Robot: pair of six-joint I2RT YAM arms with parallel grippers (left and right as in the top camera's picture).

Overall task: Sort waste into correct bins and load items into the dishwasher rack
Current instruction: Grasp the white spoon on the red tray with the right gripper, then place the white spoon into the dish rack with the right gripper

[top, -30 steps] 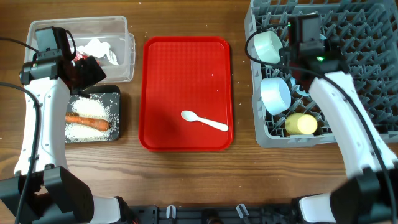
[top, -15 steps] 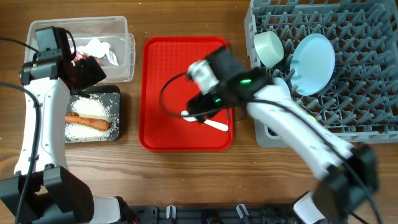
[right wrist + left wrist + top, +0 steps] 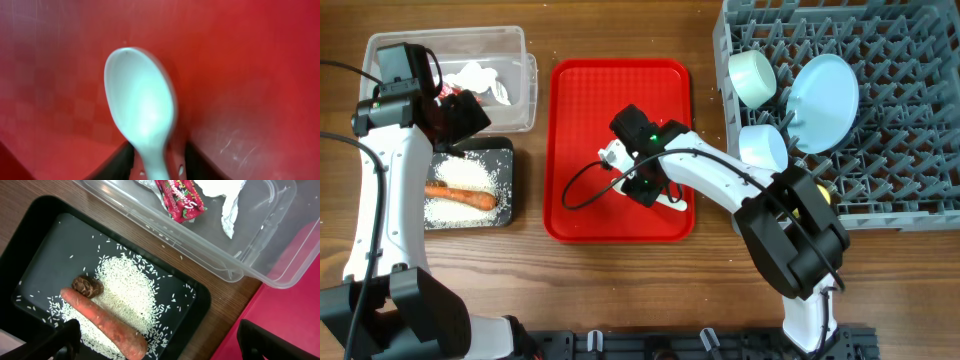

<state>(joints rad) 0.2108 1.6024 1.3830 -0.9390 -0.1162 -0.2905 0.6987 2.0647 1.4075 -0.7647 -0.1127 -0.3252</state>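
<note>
The white spoon point(image 3: 140, 100) lies on the red tray point(image 3: 620, 90); its handle point(image 3: 675, 203) and part of its bowl show overhead. My right gripper point(image 3: 156, 167) is low over the tray point(image 3: 642, 185), its jaws closing on the spoon's neck. My left gripper point(image 3: 165, 342) hangs open above the black tray point(image 3: 506, 150), which holds the carrot point(image 3: 105, 325), rice point(image 3: 130, 290) and a brown lump point(image 3: 87, 286). The clear tub point(image 3: 515, 40) holds the napkin point(image 3: 480, 78) and red wrapper point(image 3: 177, 197). In the rack point(image 3: 725, 30) stand a mint bowl point(image 3: 752, 75), blue plate point(image 3: 823, 100) and blue bowl point(image 3: 765, 148).
The right arm stretches from the rack's front left corner across the red tray's right side and covers that corner of the rack. Bare wooden table point(image 3: 620, 285) lies in front of the trays. The left arm runs along the table's left edge.
The right arm swung from above the rack to the red tray, came down over the spoon, and its jaws began closing on the spoon's neck. The left arm stayed still.
</note>
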